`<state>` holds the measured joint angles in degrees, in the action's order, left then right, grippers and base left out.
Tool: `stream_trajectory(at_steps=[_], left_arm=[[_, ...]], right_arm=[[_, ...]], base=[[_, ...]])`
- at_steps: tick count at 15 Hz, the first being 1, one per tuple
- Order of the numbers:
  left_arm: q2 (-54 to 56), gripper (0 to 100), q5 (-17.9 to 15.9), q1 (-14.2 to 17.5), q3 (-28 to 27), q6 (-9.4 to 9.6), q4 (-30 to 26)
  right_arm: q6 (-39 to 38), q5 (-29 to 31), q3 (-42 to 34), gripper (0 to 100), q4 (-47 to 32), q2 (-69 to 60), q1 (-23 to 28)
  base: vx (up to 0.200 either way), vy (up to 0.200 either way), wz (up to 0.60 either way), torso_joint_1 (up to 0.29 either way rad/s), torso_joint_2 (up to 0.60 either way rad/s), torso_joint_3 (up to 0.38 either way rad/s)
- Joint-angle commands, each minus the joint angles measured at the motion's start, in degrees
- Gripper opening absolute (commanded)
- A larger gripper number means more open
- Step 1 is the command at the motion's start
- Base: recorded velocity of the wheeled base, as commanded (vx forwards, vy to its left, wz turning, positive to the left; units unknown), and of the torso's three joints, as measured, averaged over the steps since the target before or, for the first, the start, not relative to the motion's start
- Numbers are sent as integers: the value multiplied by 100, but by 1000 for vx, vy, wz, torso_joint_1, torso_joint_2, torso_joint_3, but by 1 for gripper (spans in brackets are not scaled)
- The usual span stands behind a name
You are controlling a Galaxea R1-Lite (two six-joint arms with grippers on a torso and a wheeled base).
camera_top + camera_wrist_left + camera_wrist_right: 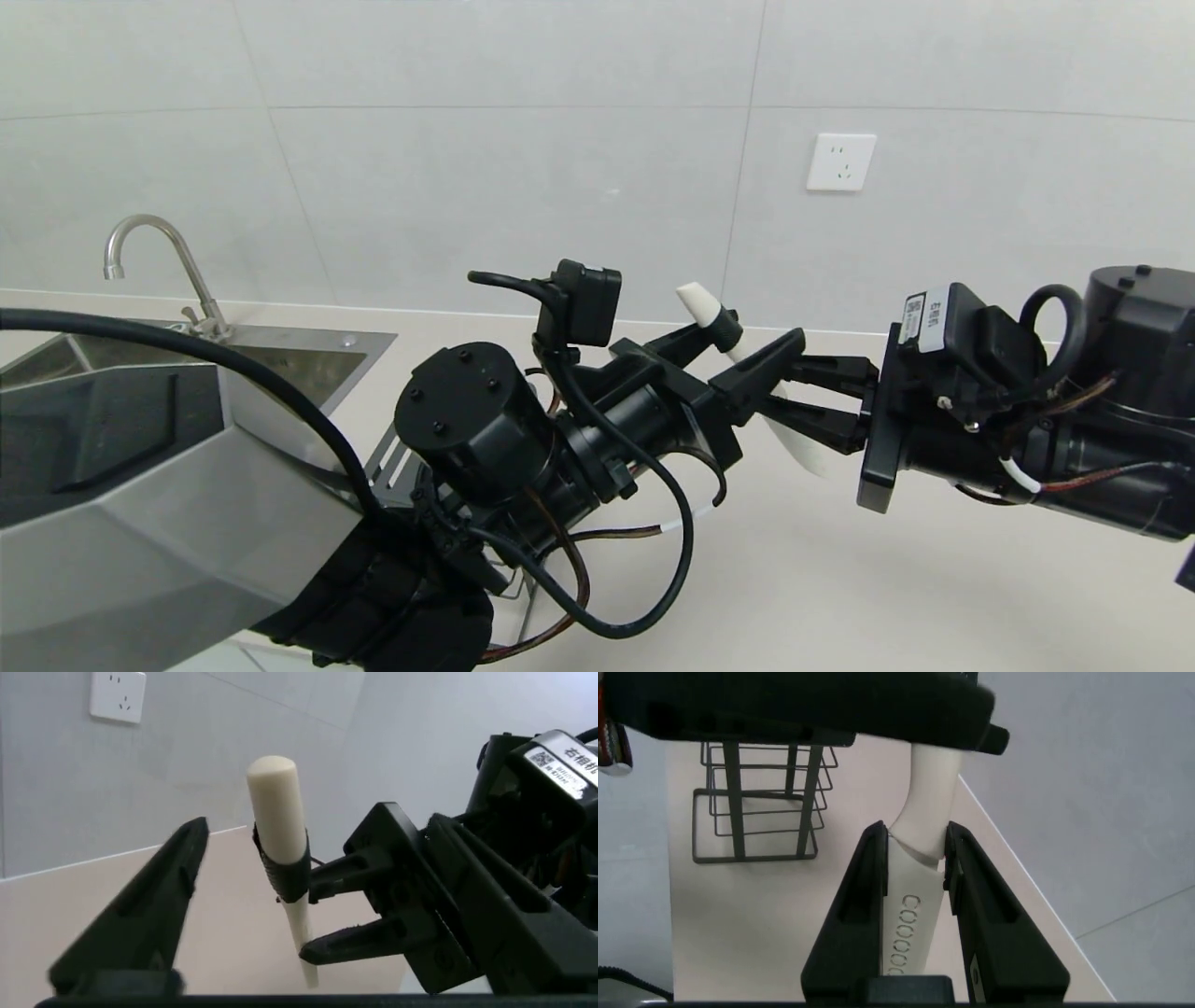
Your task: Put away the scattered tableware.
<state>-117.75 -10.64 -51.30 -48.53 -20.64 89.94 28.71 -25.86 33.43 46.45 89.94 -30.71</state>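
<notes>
Above the beige counter (840,579), to the right of the steel sink (308,359), the two grippers met tip to tip around one white utensil (698,303). The right gripper (794,401) was clamped on it: in the right wrist view both fingers (868,887) pressed against the flat, perforated part of the utensil (920,887). The left gripper (738,350) had its jaws spread, with the round handle standing between them. In the left wrist view one finger (149,905) sat clear of the handle (277,803); contact on the other side could not be made out. The handle carried a black band and pointed up and toward the tiled wall. A dark wire rack (757,803) stood on the counter below. A curved faucet (154,247) rose behind the sink, and a white wall socket (841,161) was on the tiles.
</notes>
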Motion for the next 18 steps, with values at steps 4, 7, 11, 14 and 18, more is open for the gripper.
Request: stream_trajectory(at_steps=[4,7,11,14,18], left_arm=[[41,0,1,-21,-16,7,6],[68,0,1,-29,-7,16,6],[68,0,18,50,2,315,6],[340,0,18,226,19,658,6],[1035,0,10,911,318,666,6]], right_arm=[[3,2,50,0,5,6,3],[-120,-51,50,100,49,15,3],[-102,2,-126,100,66,-12,3],[-120,37,-557,100,49,-469,21],[-120,300,-1813,100,-303,-2394,557]], base=[[0,0,0,0,0,0],[0,0,0,0,0,0],[0,0,0,0,0,0],[0,0,0,0,0,0],[0,0,0,0,0,0]])
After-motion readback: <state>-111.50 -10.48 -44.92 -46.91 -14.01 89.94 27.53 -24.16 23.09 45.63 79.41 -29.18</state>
